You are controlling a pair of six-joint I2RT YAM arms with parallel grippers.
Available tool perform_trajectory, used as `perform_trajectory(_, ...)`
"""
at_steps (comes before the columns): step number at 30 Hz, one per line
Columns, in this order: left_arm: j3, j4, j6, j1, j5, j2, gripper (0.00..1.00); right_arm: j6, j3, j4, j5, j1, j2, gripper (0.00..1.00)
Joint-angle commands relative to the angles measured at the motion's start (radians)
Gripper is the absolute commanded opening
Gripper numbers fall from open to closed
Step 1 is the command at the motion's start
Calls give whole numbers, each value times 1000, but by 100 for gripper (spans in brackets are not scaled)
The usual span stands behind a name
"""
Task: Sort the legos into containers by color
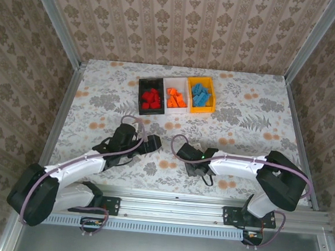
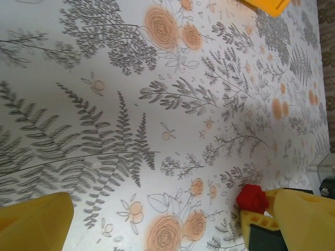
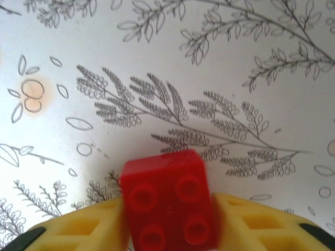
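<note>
High camera, close wrist cameras share the table [image 1: 243, 126].

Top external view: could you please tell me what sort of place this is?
Probably a purpose-built robot test cell: an aluminium frame holds wallpapered walls, and the left arm and right arm are bolted to a rail at the table edge.

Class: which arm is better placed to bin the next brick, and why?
Right: the right gripper is shut on a red brick, ready for the black bin holding reds. The left gripper is open.
</note>
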Motion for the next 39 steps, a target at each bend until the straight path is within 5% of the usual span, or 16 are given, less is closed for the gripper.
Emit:
perform_trajectory(1, -35, -53, 31, 26, -18, -49, 100, 4, -10, 83, 59, -26, -5, 37)
perform_trajectory(9, -8, -183, 87, 139, -1, -151, 100, -81, 155, 104, 76, -28, -41, 33)
perform_trajectory(15, -2, -344, 85, 296, 17, -235, 100, -270, 552, 163, 94, -53, 253, 33)
perform_trajectory(24, -11, -512, 151, 304, -34, -435, 100, -468, 1229, 36, 39, -169, 737, 34)
perform_trajectory(28, -16, -505, 153, 304, -16, -476, 100, -510, 1448, -45, 0, -204, 861, 43)
perform_trajectory(33, -12, -503, 161, 306, -4, -473, 100, -552, 1579, -116, -35, -217, 911, 65)
perform_trajectory(39, 4, -500, 167, 306, 8, -476, 100, -509, 1326, 15, -57, -203, 686, 67)
